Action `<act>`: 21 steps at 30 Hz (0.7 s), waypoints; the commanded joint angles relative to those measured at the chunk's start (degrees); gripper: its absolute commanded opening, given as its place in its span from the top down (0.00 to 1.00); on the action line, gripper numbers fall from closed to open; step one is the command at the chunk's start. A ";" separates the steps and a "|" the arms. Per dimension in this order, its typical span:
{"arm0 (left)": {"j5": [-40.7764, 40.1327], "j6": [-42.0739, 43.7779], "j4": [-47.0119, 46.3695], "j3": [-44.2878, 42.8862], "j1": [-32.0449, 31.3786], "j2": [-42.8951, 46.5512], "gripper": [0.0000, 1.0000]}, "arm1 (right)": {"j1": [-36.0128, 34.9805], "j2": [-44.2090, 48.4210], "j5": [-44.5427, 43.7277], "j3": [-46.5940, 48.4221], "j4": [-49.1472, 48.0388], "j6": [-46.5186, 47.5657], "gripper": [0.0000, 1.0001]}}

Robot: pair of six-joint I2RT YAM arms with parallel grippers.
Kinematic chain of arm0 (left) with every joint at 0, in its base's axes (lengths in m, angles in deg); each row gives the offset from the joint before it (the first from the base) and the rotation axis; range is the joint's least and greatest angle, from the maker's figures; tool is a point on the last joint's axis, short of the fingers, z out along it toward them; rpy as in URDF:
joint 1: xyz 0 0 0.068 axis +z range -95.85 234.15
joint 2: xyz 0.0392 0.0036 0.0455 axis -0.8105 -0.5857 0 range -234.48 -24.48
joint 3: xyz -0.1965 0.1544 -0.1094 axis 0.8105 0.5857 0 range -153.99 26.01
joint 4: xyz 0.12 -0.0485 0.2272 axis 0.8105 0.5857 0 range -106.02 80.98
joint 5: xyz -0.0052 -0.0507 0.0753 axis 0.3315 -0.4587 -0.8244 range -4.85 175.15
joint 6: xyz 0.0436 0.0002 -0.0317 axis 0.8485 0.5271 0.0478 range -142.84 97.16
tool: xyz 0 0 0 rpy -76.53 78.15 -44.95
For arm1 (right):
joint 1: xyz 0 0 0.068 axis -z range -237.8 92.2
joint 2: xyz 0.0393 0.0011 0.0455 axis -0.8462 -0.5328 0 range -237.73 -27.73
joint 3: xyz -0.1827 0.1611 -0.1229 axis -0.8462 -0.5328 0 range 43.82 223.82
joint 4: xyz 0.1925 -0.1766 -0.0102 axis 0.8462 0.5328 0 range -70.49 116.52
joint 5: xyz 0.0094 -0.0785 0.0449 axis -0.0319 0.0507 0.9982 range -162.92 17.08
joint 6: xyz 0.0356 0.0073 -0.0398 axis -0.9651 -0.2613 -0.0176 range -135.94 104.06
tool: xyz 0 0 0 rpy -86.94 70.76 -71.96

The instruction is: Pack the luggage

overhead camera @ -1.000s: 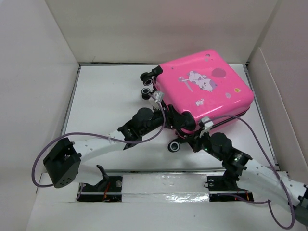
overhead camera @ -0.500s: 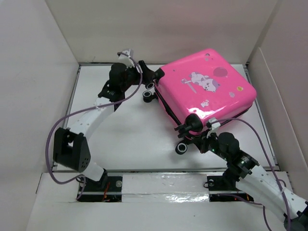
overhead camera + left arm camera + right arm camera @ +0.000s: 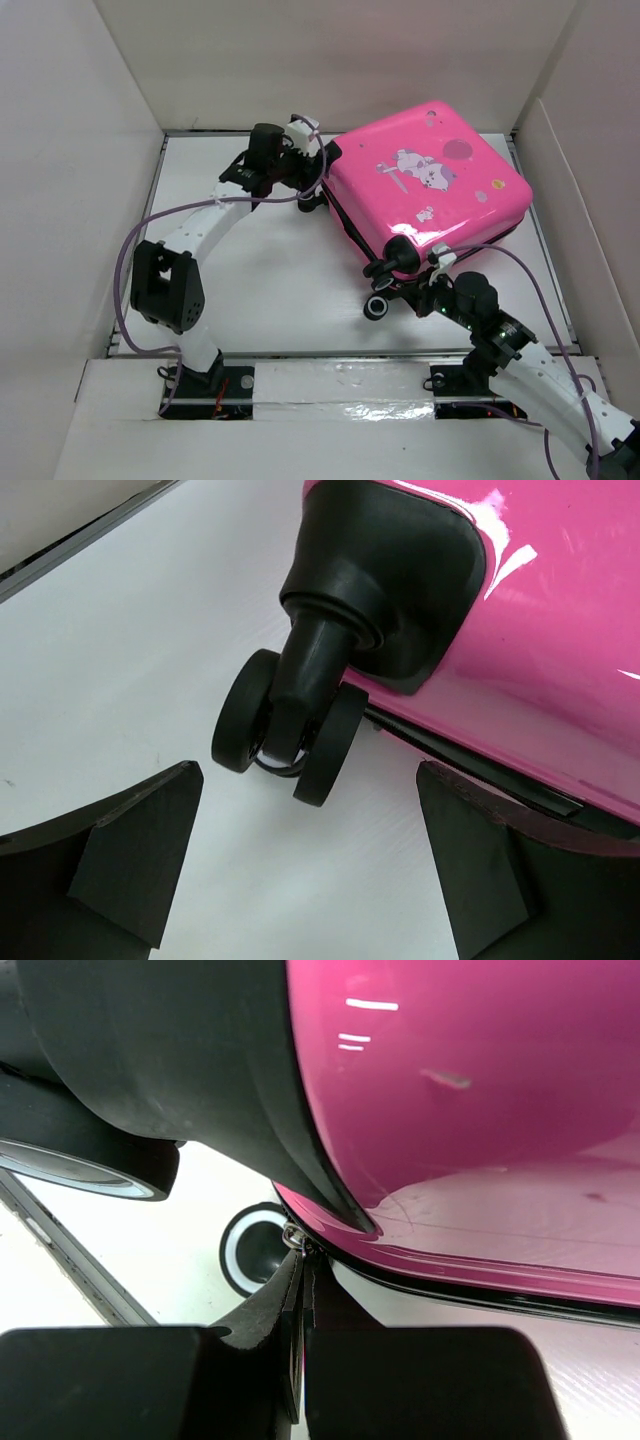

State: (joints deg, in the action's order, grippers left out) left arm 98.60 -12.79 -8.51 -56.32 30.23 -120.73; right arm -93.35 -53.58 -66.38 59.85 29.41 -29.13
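Pinching the zipper pull [image 3: 293, 1260], the right claw [image 3: 298, 1345] is clenched on that thin tab at the luggage [image 3: 430, 185] corner just ahead of it. The left claw [image 3: 305, 825] is released, fingers wide, with a caster wheel [image 3: 290, 730] just ahead between them, untouched. The luggage lies flat on the desk [image 3: 260, 280], print side up, lid down, stretching between the two claws.

Risks, my read: the tab may slip from the pinch if pulled off-line. Nothing grips the shell, so a zip pull could drag the whole case. The swivel wheel could turn away if the left claw closes.

The right wrist view shows the pinched tab, hidden from overhead. Only the overhead view shows the whole case and both arms.
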 commanded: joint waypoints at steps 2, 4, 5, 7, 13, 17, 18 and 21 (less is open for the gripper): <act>0.96 5.16 -0.04 -4.24 -0.60 -2.89 0.13 | 1.01 0.71 0.04 1.28 -9.28 1.33 1.00; -1.83 6.47 -0.65 -5.39 -1.30 -4.82 0.13 | 1.01 0.88 0.13 1.20 -9.28 1.24 1.00; -2.37 6.92 -1.17 -5.48 -1.30 -5.26 0.14 | 1.01 1.06 0.22 1.11 -9.28 1.24 1.00; -1.68 7.44 -0.92 -7.05 -1.30 -6.84 0.15 | 1.01 1.41 0.31 1.02 -9.28 1.15 1.00; -0.27 7.62 0.49 -12.50 -1.30 -10.97 0.28 | 1.01 2.20 -0.22 1.02 -8.49 0.62 1.00; -0.27 7.54 0.05 -13.83 -1.83 -12.38 0.74 | 1.01 2.99 -1.44 1.02 -7.78 0.27 1.00; -0.18 6.84 -0.04 -13.92 -1.83 -12.65 0.85 | 1.01 3.08 -1.80 1.02 -7.61 0.18 1.00; -0.53 5.43 -1.70 -11.73 -1.83 -11.69 1.00 | 1.01 2.65 -3.46 1.54 -7.87 0.09 1.00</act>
State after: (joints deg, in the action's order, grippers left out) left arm 99.48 -2.81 -6.24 -68.05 28.72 -133.19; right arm -93.02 -51.76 -66.92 59.78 30.59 -29.08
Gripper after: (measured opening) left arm 0.498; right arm 0.011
